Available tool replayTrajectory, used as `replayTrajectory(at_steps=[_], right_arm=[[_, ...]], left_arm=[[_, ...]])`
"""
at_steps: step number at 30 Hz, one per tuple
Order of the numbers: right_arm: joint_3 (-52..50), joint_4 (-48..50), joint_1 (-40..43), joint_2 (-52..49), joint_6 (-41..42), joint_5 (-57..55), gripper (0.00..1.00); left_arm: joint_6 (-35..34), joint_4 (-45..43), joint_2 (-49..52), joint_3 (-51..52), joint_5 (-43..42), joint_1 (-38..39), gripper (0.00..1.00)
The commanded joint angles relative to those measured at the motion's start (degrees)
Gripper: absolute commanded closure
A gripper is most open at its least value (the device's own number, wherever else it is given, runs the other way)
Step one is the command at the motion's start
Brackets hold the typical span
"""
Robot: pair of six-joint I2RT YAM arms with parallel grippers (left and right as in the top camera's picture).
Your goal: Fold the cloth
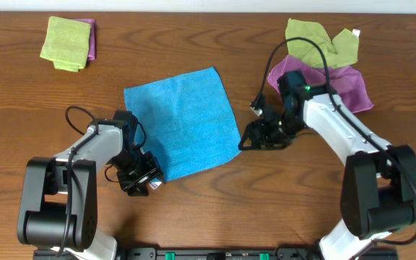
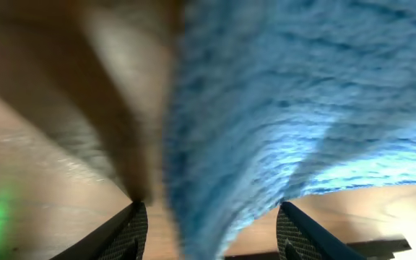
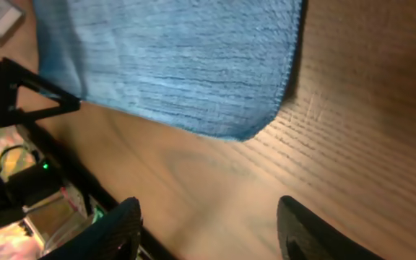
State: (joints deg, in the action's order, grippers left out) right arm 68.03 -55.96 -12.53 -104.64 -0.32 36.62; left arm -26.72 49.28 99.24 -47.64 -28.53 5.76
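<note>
Progress: no fold made yet. The cloth (image 1: 181,121) lies flat in one layer at the middle of the counter (image 1: 215,209), all four corners out.

Far left: green cloth (image 1: 65,42), folded, sitting on a purple cloth (image 1: 89,43). Both are well apart from the work.

Left gripper (image 1: 144,179): at the near left corner of the cloth. In the left wrist view the jaws stand wide and blue pile fills the space between them. The view is blurred and the jaws are not closed on the fabric. Judgement: corner entered, grip still to be taken.

Right gripper (image 3: 208,231): just beside the near right corner. Jaws wide, nothing between them. The rounded corner lies ahead of the tips on bare wood.

Far right: crumpled green cloth (image 1: 316,40) overlapping a crumpled purple cloth (image 1: 349,87), partly behind the right arm.

Left to do, as judged: pinch both near corners, carry them to the far edge, release, then any further fold.

Containers: none in view. No bin, tray or basket appears in any view, so nothing to record as contents.
</note>
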Motion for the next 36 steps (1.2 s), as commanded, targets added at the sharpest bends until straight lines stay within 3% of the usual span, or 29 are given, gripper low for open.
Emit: replayTrajectory(at_steps=[1, 8, 29, 33, 36], right_arm=[[-2.45, 1.99, -0.55, -0.48, 2.47, 2.03, 0.43], [-4.39, 8.46, -1.05, -0.48, 6.14, 2.49, 0.42], [-5.14, 12.79, -1.53, -7.67, 11.15, 4.13, 0.46], [-5.14, 14.45, -1.60, -8.96, 12.15, 4.13, 0.59], [-5.09, 14.67, -1.60, -8.94, 12.33, 4.15, 0.83]], left_arm=[[1.68, -1.62, -0.07, 0.61, -0.22, -0.17, 0.41], [2.32, -4.15, -0.07, 0.61, 0.68, -0.17, 0.48], [3.43, -5.01, -0.07, 0.61, 2.14, -0.17, 0.50], [3.45, -5.42, -0.07, 0.61, 2.16, -0.17, 0.55], [3.58, -5.90, -0.07, 0.61, 2.62, -0.17, 0.84]])
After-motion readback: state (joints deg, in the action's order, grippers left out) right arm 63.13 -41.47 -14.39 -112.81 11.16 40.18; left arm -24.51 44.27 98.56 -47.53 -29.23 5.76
